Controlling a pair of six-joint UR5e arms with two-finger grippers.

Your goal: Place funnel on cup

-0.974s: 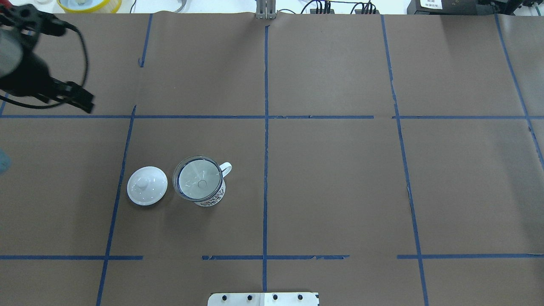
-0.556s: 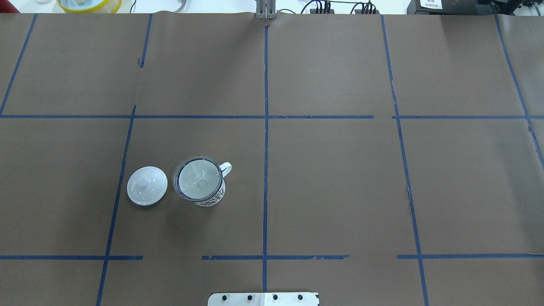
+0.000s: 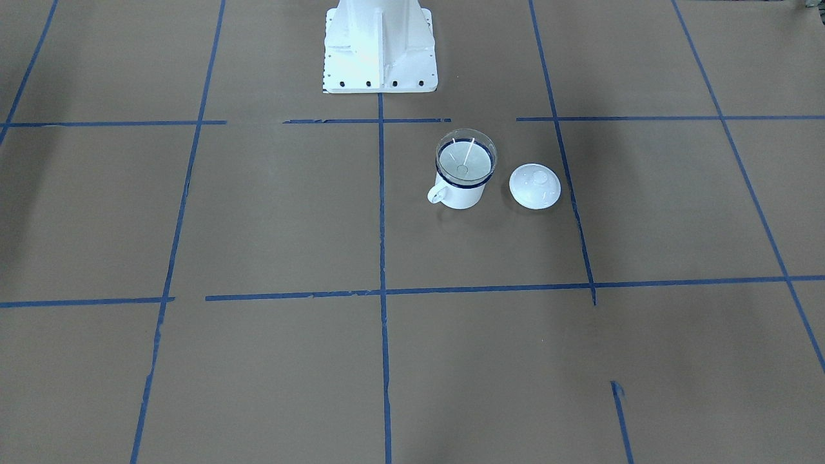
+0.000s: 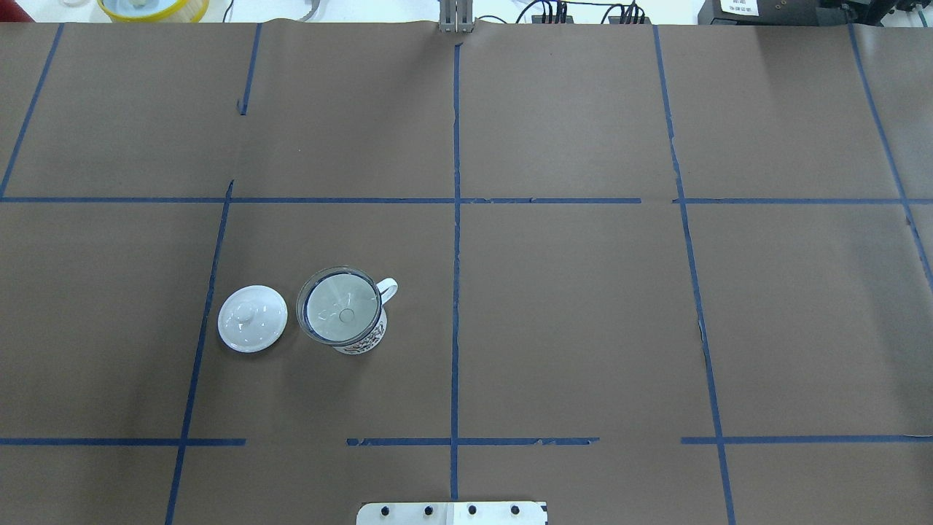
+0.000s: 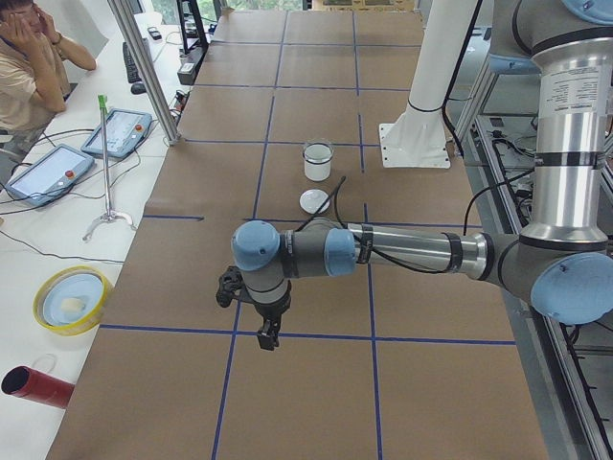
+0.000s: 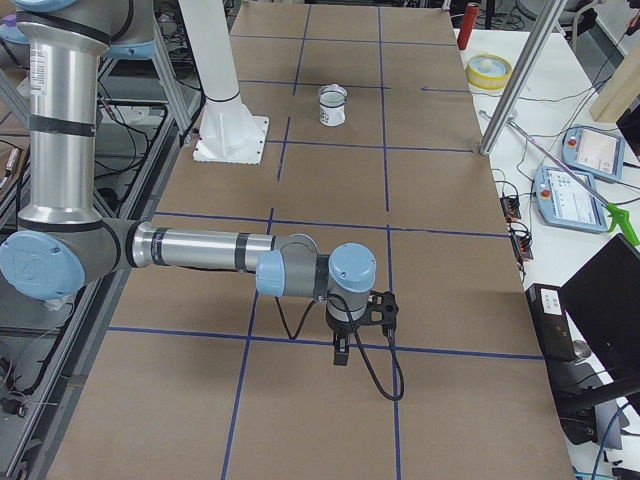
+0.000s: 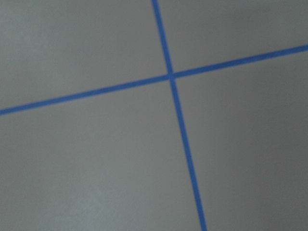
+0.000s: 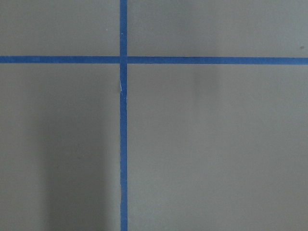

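Observation:
The clear funnel [image 4: 340, 310] sits mouth-up in the white mug with the dark blue rim [image 4: 362, 343], left of the table's middle. Its spout points down inside the mug. Both also show in the front-facing view, the funnel [image 3: 465, 158] resting on the cup [image 3: 459, 195], handle toward that view's left. No gripper is near them. The left gripper [image 5: 268, 337] hangs over the table's left end, seen only in the exterior left view. The right gripper [image 6: 341, 352] hangs over the right end, seen only in the exterior right view. I cannot tell whether either is open or shut.
A round white knobbed lid [image 4: 252, 319] lies just beside the mug. The robot base [image 3: 379, 45] stands at the near edge. A yellow-rimmed bowl [image 5: 69, 299] and a red cylinder [image 5: 34, 385] lie beyond the far edge, toward the left. An operator [image 5: 29, 67] sits beyond.
The left arm, at the overhead view's upper left one second ago, has gone out of that view. The mug, funnel and lid have not moved.

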